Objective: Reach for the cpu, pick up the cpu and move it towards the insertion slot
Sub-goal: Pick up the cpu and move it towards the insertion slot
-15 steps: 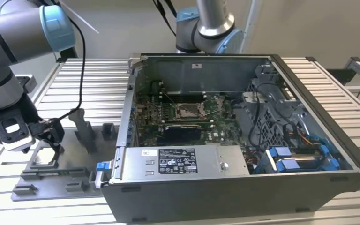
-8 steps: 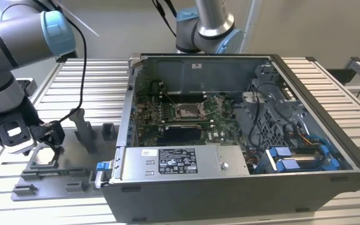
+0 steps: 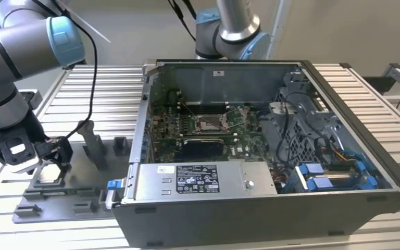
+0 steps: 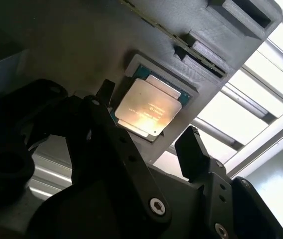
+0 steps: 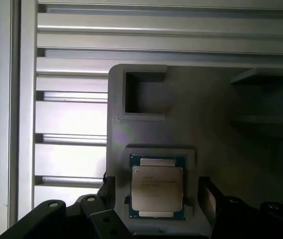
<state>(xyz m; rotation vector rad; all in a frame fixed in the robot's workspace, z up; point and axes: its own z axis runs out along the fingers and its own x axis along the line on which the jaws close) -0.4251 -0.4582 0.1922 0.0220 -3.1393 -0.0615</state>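
Two fingers (image 4: 193,149) of the open tool (image 4: 150,110) astride the cpu (image 5: 157,188), grey tray (image 5: 206,124) walls close around.

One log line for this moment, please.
gripper: open, straddling cpu | cpu: seated in grey tray, not lifted | insertion slot: inside computer case

Silver cpu (image 5: 157,191) flat in tray recess (image 5: 191,154); insertion slot (image 3: 207,123) inside computer case (image 3: 255,219).

The grey arm (image 3: 9,49) has blue joint caps (image 3: 66,34) and a black pincer (image 3: 47,159).
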